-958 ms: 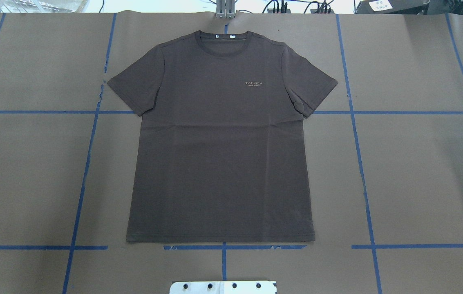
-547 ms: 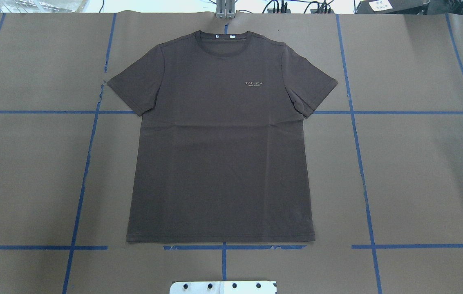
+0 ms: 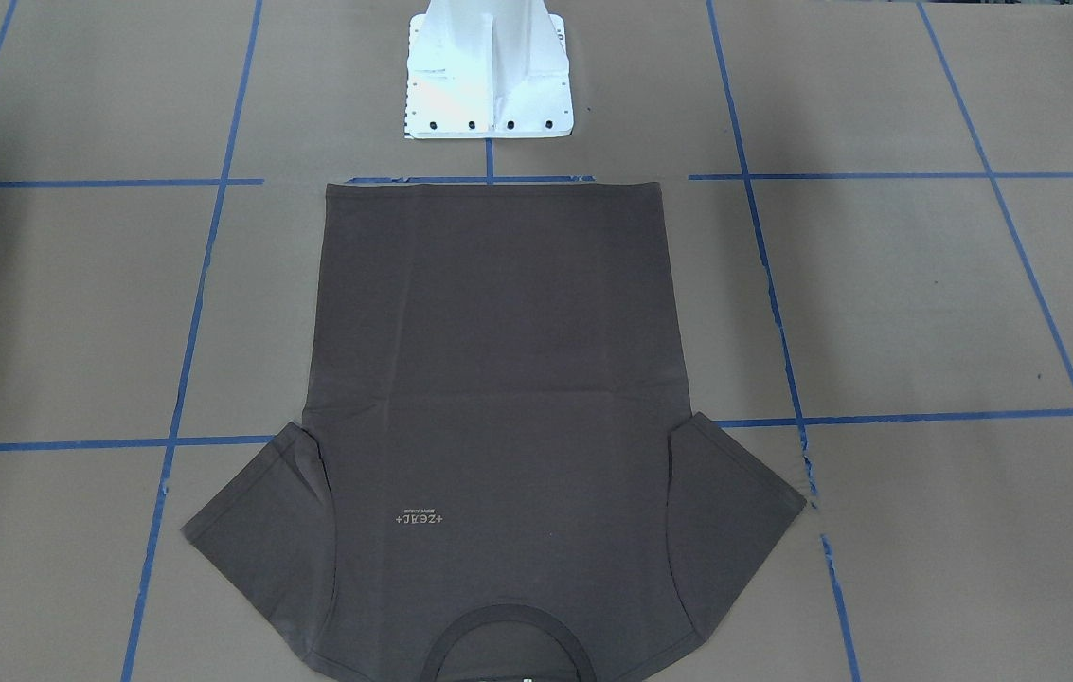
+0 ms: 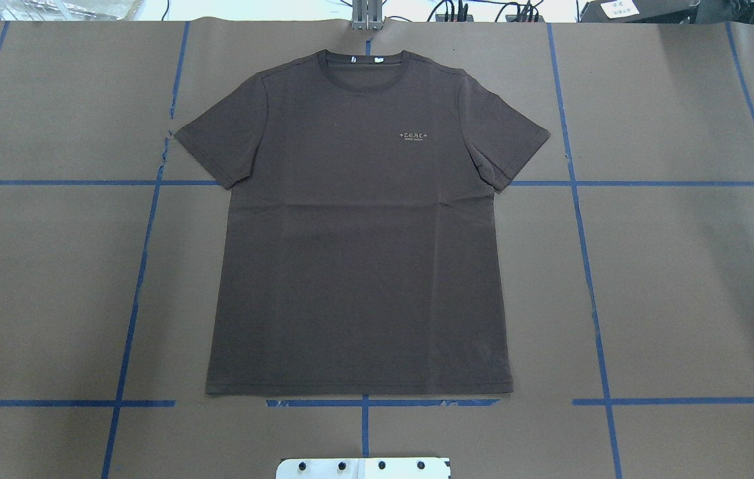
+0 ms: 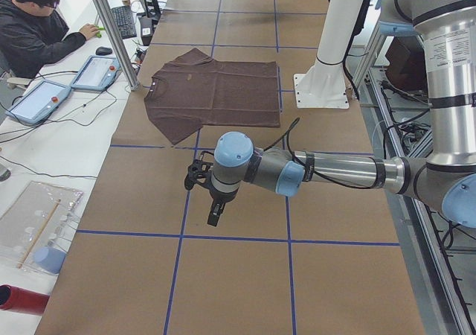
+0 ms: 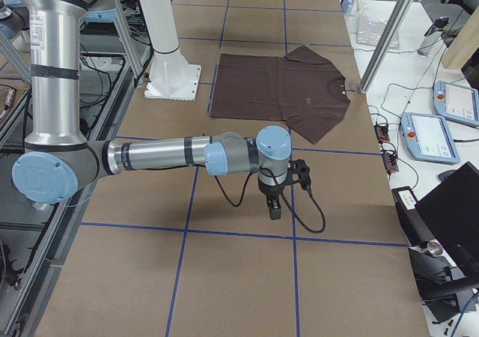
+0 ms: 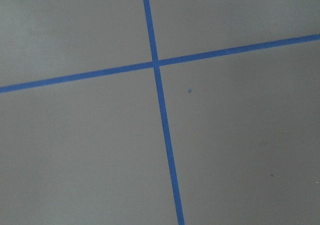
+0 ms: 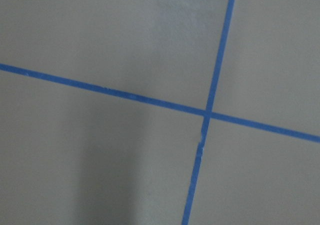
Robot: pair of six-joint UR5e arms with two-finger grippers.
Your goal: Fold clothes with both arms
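T-shirt flat overhead, left arm, right arm side views only

T-shirt: plain dark brown-grey. Logo: small, pale, on chest. Collar: ribbed, same shade.
Table cover: dull brown, ruled by blue tape grid. One tape cross below left gripper, another below right gripper.
Both grippers black.
Left arm, right arm: silver-grey, light blue joint caps, black cables.
Pedestal: white.
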